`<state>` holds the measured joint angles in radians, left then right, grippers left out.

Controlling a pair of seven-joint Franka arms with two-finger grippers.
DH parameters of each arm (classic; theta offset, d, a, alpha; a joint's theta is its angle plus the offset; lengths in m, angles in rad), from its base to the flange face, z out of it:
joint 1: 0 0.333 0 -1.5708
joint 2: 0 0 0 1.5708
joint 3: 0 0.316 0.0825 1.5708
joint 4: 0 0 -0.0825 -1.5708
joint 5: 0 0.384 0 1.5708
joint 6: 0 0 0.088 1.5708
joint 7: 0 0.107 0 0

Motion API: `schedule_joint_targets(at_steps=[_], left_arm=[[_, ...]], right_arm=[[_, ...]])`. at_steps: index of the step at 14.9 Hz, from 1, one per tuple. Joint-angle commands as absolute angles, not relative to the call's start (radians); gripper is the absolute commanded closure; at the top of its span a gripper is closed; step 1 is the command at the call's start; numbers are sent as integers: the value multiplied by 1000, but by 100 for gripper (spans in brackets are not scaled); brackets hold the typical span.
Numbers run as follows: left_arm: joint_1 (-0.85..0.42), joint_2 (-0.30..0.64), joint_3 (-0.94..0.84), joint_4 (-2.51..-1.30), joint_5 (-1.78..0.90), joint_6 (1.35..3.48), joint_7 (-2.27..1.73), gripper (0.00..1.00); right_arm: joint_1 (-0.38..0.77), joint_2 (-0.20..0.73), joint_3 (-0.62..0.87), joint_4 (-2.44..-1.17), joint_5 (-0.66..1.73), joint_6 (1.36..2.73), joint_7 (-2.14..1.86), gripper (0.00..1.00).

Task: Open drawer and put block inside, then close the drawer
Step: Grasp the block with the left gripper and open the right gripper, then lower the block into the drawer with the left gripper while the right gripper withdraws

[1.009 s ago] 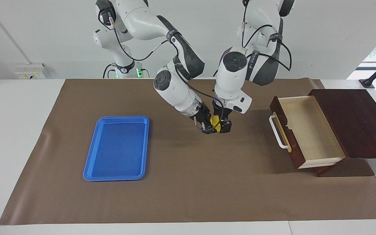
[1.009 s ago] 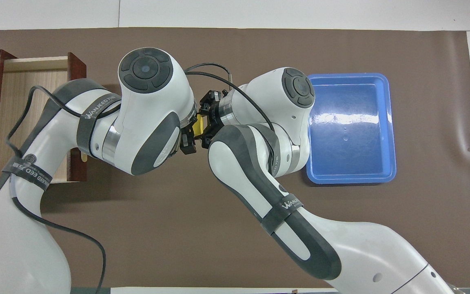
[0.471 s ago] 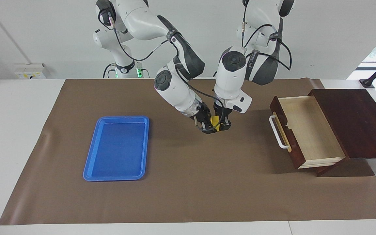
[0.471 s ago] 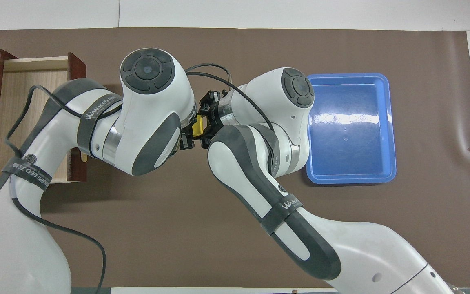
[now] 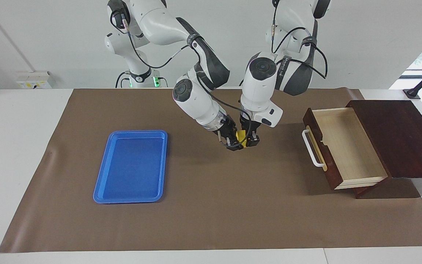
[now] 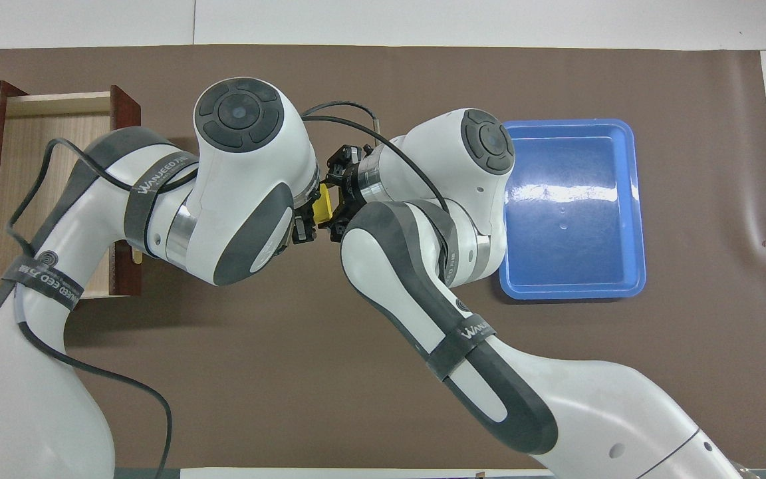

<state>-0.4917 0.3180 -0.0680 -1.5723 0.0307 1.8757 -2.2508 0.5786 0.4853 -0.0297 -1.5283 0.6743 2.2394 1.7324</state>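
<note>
Yellow block (image 5: pixel 241 138); reddish-brown drawer (image 5: pixel 346 146) with pale interior, white handle; blue tray (image 5: pixel 132 167); brown mat (image 5: pixel 211 205) on white worktop (image 5: pixel 17 121).

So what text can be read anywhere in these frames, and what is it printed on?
"WANJEED": white lettering on the grey band around the right arm's forearm.
"WANJEED", followed by characters too small to read: grey band on the left arm.
Grey band lower on the left arm: only "EED" reads; the rest is unclear.

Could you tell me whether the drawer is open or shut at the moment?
Open: the drawer is pulled out of its dark cabinet, and its pale wooden interior shows, with nothing visible inside.
</note>
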Motion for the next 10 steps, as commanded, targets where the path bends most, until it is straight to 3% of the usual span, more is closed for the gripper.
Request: schedule_joint_targets(at_steps=[1,5,10], left_arm=[[-488,295,-58,-1540,37,1832,-2260,100],[-420,264,-60,-1525,38,1776,-2198,100],[-243,167,-60,-1537,26,1692,-1999,100]], right_arm=[[534,453,-28,-1543,658,2215,1750,1],[456,411,-29,-1557,658,2163,1720,0],[319,287,-31,-1667,644,2064,1446,0]])
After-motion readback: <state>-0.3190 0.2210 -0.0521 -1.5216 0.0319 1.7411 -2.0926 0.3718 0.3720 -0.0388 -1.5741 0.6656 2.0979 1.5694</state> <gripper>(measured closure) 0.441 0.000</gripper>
